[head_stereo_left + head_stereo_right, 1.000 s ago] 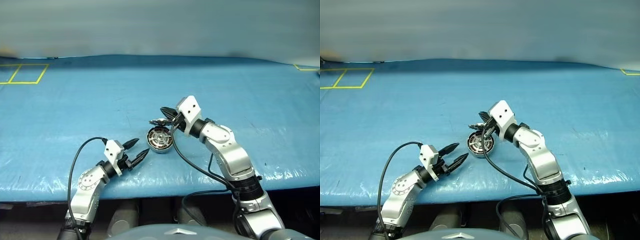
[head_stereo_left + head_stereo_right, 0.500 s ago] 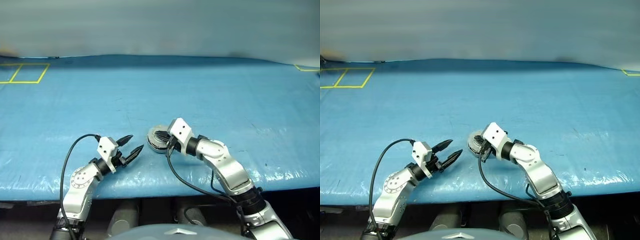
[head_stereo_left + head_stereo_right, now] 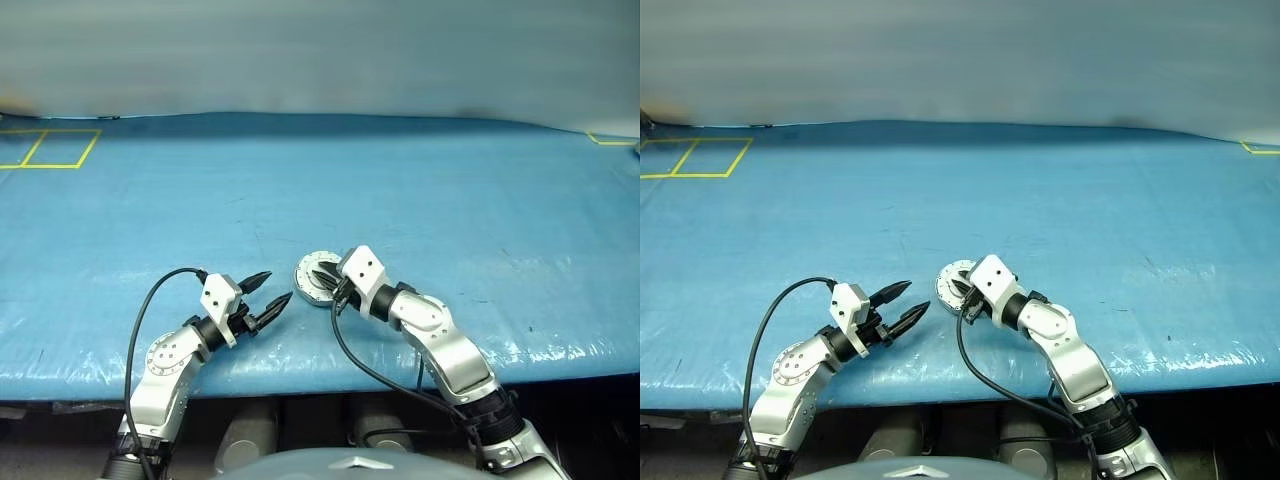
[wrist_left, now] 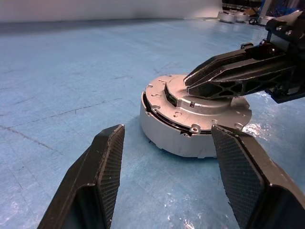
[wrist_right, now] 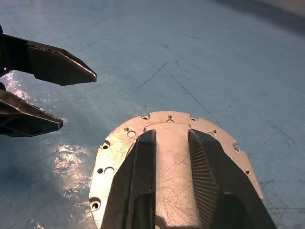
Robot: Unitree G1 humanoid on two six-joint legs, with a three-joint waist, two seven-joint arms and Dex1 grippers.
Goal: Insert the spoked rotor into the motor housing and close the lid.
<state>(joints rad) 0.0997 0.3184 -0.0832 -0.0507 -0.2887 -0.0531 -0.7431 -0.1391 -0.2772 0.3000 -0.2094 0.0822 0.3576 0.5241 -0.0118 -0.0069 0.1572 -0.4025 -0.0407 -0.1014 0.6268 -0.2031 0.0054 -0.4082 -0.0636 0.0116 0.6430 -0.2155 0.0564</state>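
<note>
The grey lid (image 3: 316, 270) lies flat on top of the silver motor housing (image 4: 167, 140), near the table's front edge. My right gripper (image 3: 325, 277) reaches over it from the right, its two black fingers (image 5: 143, 162) a little apart and lying along the lid's (image 5: 128, 143) raised centre, so it is open. Just left of the housing, my left gripper (image 3: 276, 287) points at it with its fingers spread wide and nothing between them. The spoked rotor is hidden.
A blue sheet (image 3: 420, 190) covers the whole table, and its front edge runs just below both grippers. Yellow tape squares (image 3: 50, 148) mark the far left corner. A yellow mark (image 3: 612, 138) sits at the far right.
My right gripper has come down with the lid and set it on the housing, which was uncovered before; its fingers have parted. The left gripper has stayed put.
</note>
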